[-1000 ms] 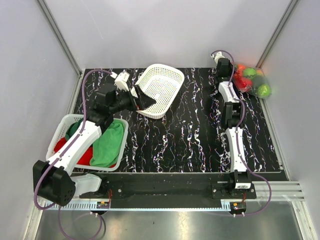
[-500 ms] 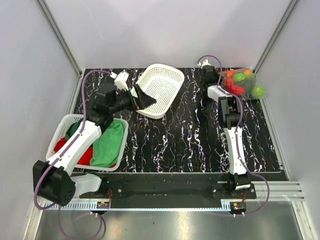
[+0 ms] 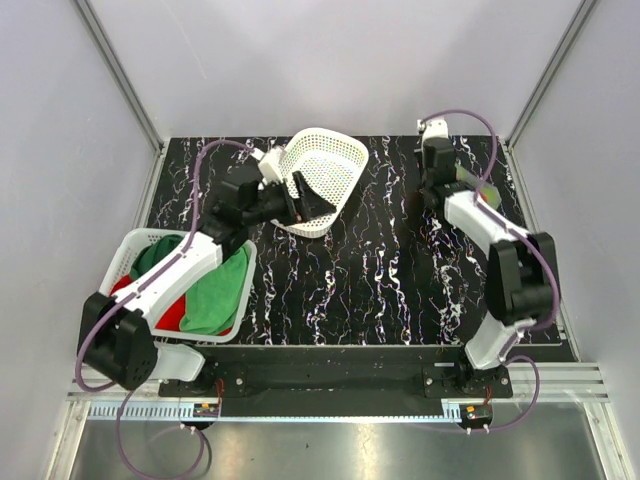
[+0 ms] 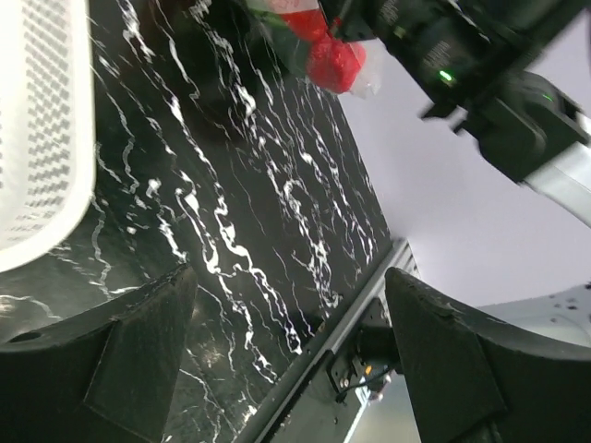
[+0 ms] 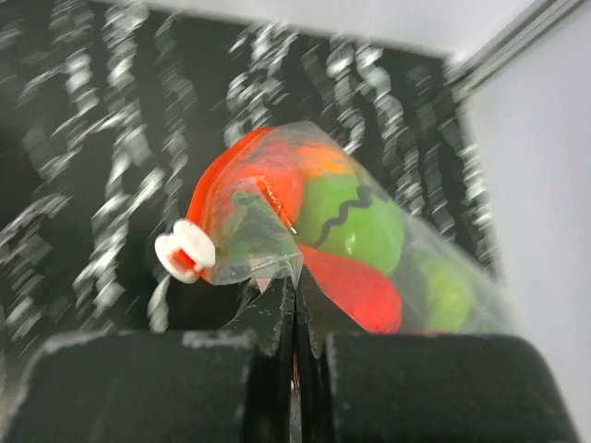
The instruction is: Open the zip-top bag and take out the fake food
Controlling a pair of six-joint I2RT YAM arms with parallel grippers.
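Pinching a fold of the zip-top bag [image 5: 277, 235] near its mouth, R pincer [image 5: 295, 314] is fully closed, at far-right of table [image 3: 380, 270], close to side wall [image 5: 545, 231]. Bag's long axis runs across wrist view: white slider [image 5: 185, 251] at left, fake food [image 5: 355, 221] bulging to right. L pincer [image 4: 291, 277] gapes wide, holding nothing, by white basket [image 3: 335, 160]; broad stretch of table between arms.

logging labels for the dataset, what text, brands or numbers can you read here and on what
No text can be read in any view.
The small tags on the front rail: too small to read.
On the bag no print shows; the black squiggle on a green food piece is a pattern, not writing.
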